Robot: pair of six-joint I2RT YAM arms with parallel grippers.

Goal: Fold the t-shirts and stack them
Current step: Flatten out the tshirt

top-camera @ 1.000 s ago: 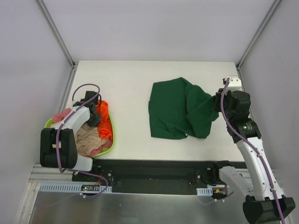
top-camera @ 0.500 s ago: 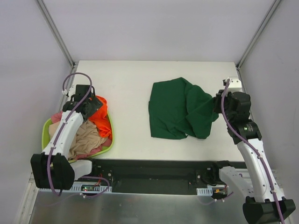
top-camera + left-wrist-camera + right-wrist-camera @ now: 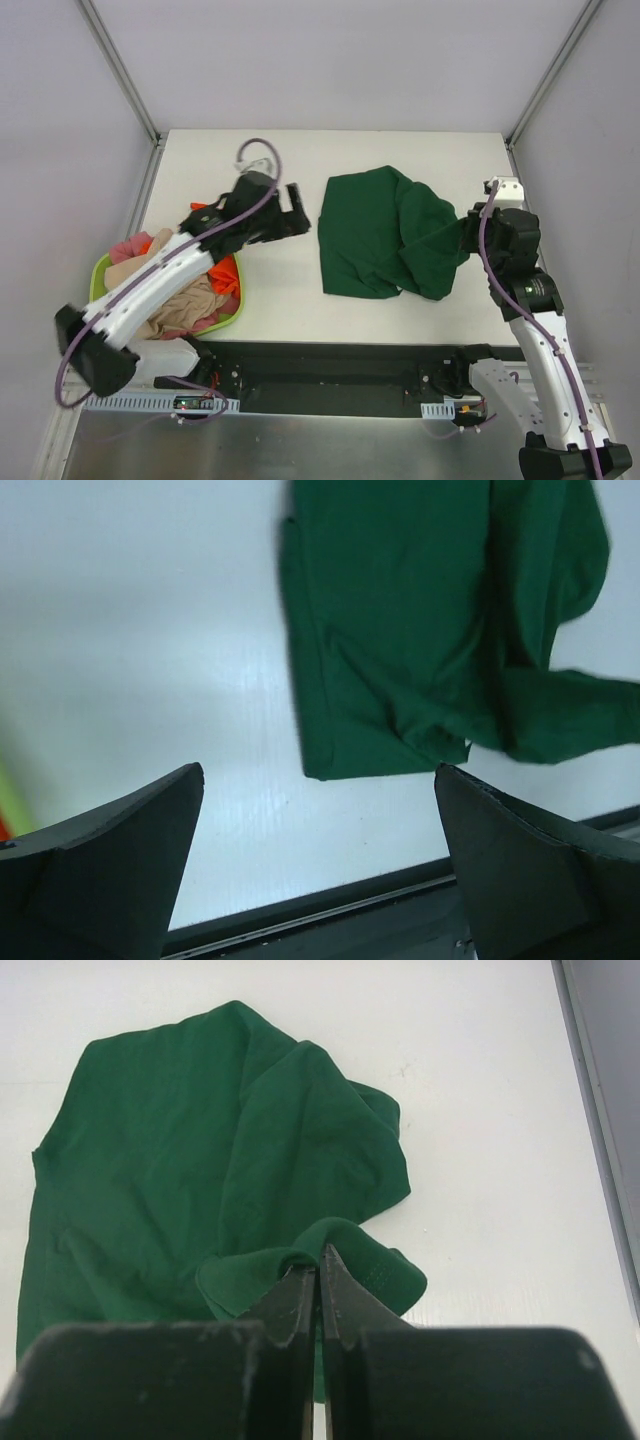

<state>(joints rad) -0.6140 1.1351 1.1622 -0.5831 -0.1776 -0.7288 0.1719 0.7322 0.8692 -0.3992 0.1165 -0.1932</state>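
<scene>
Out of the lime-green basket (image 3: 97, 277) swings the left arm, and it's now stretched across the white table (image 3: 270, 165). The left gripper (image 3: 293, 216) hovers just beside the dark green t-shirt (image 3: 372, 235), fingers (image 3: 120, 850) spread wide and empty. That shirt lies crumpled at mid-table, right of centre. The right gripper (image 3: 320, 1258) has its fingers pressed together, pinching a raised fold at the shirt's right edge. The orange shirt (image 3: 224, 274), beige shirt (image 3: 185, 300) and pink shirt (image 3: 133, 246) sit heaped in the basket.
</scene>
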